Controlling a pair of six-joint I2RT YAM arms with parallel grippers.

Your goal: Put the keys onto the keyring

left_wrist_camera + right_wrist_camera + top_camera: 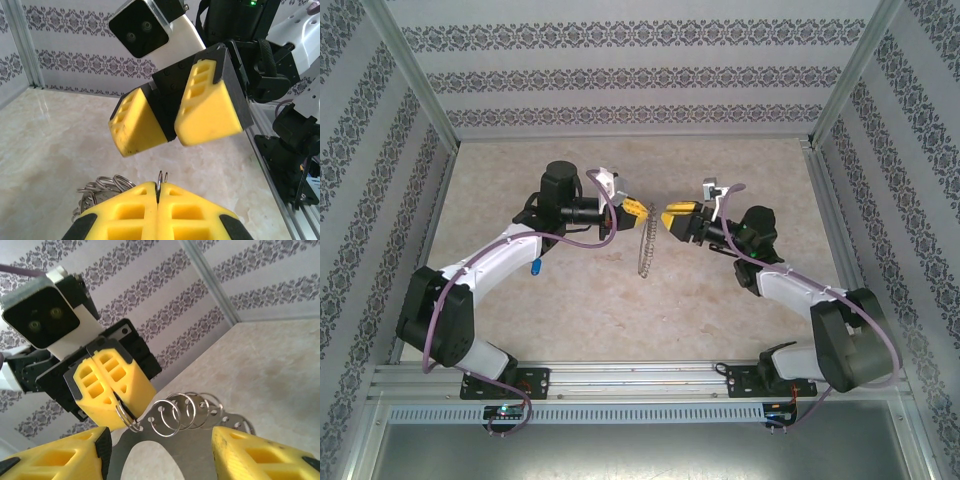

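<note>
Well, starting at the left, the key (535, 267) (blue head, tiny) is lying flat on the tabletop (620, 320) just beside the left arm's forearm, well apart from both tools, so it is not yet threaded.

Moving right, the left tool (629, 209) is holding its fingers (135, 197) pressed together, pinching one small wire loop of the keyring (645, 248). The rest of the keyring is dangling below it over the middle of the tabletop. In the right wrist view the keyring is showing as a flat holed plate carrying a row of split rings.

Further right, the right tool (674, 219) is facing the left one with its fingers (260, 455) spread, the plate sitting between them but not clamped.

My reading is that the right tool is lining up to steady the keyring. To do that well, it should be closing on the flat plate rather than on the springy rings (they would slip and twist). It should also be coming in squarely and low enough to leave the pinched loop free for the key.
</note>
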